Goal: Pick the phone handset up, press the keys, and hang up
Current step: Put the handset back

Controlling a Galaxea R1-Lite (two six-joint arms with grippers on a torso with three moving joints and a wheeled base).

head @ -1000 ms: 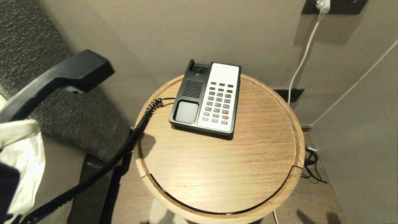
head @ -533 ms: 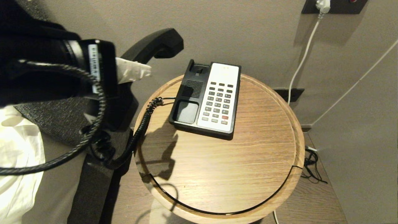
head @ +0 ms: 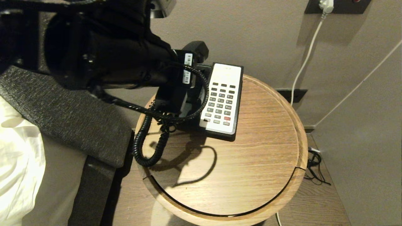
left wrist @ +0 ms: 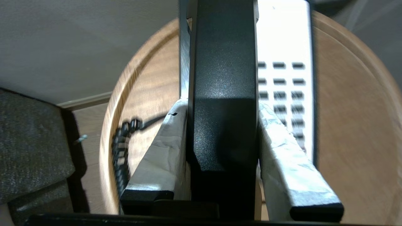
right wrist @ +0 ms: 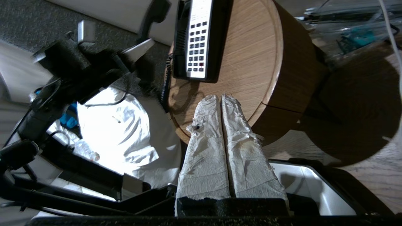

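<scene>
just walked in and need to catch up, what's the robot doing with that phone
The left gripper is shut on the long glossy black plastic phone handset, holding it over the left side of the black-and-white phone base on the round wooden table. The handset is not yet seated. Its black coiled cord loops down onto the table. The grid of dark grey keys lies uncovered. The right gripper, shut and empty, hangs near the table's edge.

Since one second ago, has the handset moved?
Yes. The handset, held in the left pincer, has travelled from the left edge of the head view rightward to above the phone base, which stayed put on the table.
</scene>
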